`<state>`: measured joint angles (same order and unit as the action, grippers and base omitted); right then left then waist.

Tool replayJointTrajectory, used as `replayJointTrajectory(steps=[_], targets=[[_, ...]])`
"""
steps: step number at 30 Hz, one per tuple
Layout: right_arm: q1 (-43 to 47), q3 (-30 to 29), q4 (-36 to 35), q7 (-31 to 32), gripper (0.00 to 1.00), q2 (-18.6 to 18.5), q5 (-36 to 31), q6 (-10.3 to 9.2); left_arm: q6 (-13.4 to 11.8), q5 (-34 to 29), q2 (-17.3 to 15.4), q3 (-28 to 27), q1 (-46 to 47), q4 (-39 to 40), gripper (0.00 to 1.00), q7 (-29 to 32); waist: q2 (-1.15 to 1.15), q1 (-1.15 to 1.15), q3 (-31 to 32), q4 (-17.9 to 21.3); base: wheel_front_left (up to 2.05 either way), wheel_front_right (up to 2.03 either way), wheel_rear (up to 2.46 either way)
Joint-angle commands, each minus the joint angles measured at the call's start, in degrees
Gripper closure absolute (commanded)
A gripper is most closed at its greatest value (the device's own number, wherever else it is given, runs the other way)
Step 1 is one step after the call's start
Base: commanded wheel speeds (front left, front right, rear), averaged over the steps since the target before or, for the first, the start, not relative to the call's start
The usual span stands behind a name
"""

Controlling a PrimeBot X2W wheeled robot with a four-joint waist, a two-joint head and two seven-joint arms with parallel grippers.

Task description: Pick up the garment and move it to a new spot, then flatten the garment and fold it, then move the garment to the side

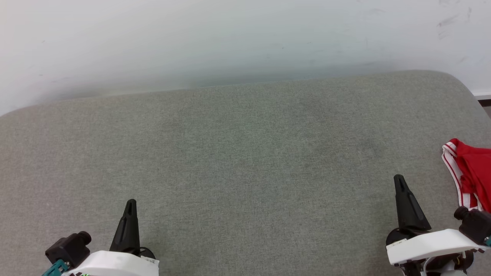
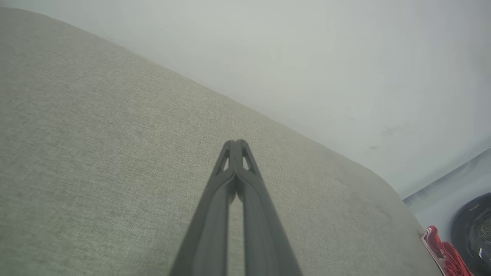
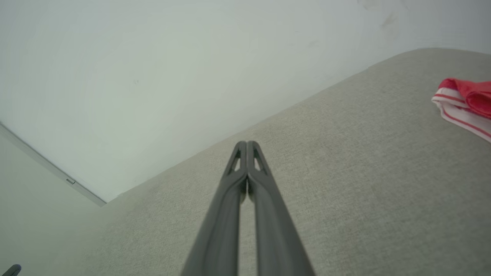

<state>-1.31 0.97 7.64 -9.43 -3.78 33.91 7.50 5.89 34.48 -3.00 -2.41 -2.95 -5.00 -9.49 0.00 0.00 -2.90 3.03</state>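
Work surface: a grey woven upholstered pad [image 1: 245, 153] with rounded corners, set against a white wall [image 1: 230, 34]. It bears one item, the garment [image 1: 473, 168], which lies at the pad's far right side against the right edge of the head view. Visible part: bunched red fabric with a red-and-white striped band along its left border. The rest is cut off by the frame edge, so letters, number and sleeves cannot be read and the overall lie cannot be judged. The right wrist view shows the same bunch [image 3: 466, 97] at upper right, again cropped. The left wrist view catches a small red sliver [image 2: 445, 255] by the pad's far corner. The left gripper [image 1: 130, 203] has its fingers pressed together tip to tip with nothing between them. It sits over bare pad at lower left, well apart from the garment. The right gripper [image 1: 399, 179] is likewise closed and empty, near the striped border but not touching it, with bare pad between. Neither gripper's fingertips touch the pad. Beyond the pad in the left wrist view is a dark round object [image 2: 475, 230], cropped and blurred, not identifiable. At the bottom left corner of the right wrist view is a small dark shape [image 3: 11, 270], too little showing to name.
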Motion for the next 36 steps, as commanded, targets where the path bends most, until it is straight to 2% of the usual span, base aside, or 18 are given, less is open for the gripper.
replayJointTrajectory(steps=[1, 18, 36], targets=[[-1.8, -0.1, -0.5, 0.3, 1.0, -0.6, 1.9, 0.0, 0.2, 1.7, -0.4, -0.3, 1.6, 0.5, 1.0, 0.3, 0.0, 0.0, 0.0, 0.0, 0.0, 0.0, 0.0], [-2.6, -1.0, 1.0, 3.3, 1.0, -1.0, 16.3, -0.01, 0.6, 15.5, -0.6, -0.9, 3.5, -1.8, 1.0, 3.8, 0.0, 0.0, 0.5, -0.5, 0.0, 0.0, 0.0], [-3.3, -1.9, 2.5, 6.2, 1.0, -1.1, 28.8, -0.01, 0.9, 27.6, -0.6, -1.5, 5.2, -3.8, 1.0, 7.0, 0.0, 0.0, 0.9, -1.1, 0.0, 0.0, 0.0]])
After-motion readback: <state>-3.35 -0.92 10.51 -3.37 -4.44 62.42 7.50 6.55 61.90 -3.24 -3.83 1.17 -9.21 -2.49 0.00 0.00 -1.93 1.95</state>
